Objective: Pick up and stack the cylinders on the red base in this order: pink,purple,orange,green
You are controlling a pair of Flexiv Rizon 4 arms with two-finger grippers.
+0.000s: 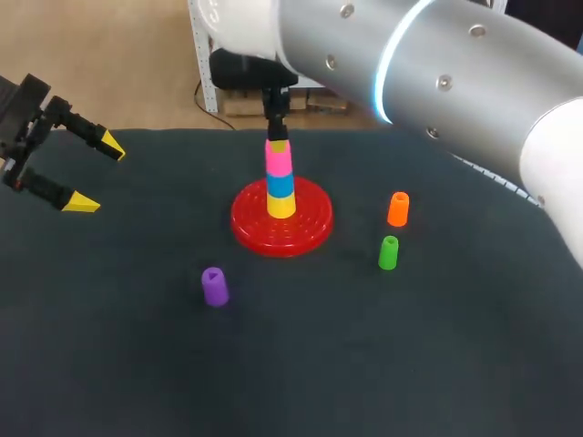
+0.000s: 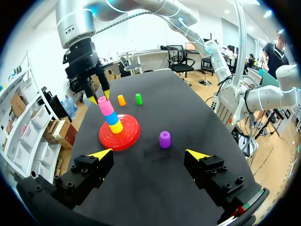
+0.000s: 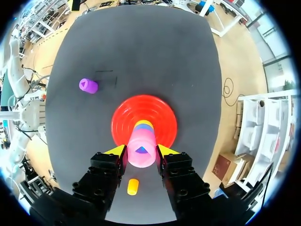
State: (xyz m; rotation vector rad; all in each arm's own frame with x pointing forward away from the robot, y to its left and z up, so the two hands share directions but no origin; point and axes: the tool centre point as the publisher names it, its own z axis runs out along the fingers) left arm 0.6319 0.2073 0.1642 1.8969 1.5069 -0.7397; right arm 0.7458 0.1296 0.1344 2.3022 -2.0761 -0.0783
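The red base stands mid-table and carries a stack: yellow at the bottom, blue in the middle and the pink cylinder on top. My right gripper comes straight down over the stack. In its wrist view its yellow-tipped fingers press the pink cylinder from both sides. The purple cylinder stands in front of the base to the left. The orange and green cylinders stand to the base's right. My left gripper hangs open and empty at the table's far left.
My right arm's thick upper links span the back right of the table above the orange and green cylinders. Dark cloth covers the table, and its front half holds only the purple cylinder.
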